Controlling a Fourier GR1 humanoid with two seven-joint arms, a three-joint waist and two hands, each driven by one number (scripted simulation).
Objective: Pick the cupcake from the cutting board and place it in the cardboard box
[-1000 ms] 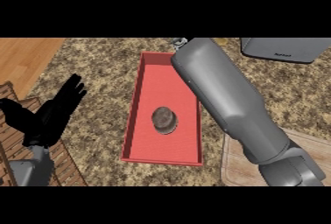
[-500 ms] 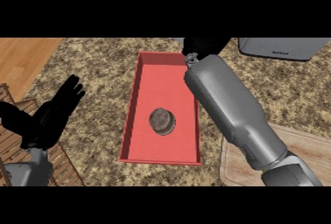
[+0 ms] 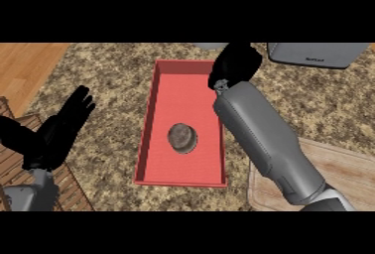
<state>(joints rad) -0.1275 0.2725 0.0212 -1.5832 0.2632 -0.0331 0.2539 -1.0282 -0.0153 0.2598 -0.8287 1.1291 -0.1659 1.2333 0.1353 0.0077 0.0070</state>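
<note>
The cupcake (image 3: 182,137) lies inside the red cardboard box (image 3: 164,168), near the middle of its floor, with no hand touching it. The right hand (image 3: 234,64) is over the box's far right rim; whether it is open or closed cannot be determined. The left hand (image 3: 62,126) rests at the left, apart from the box, its fingers straight and spread. The cutting board (image 3: 344,171) lies on the countertop (image 3: 110,74), to the right of the box.

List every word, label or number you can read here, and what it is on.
On the grey appliance, top right: one small dark mark, too small to read.
No other text shows, none on the red box.
</note>
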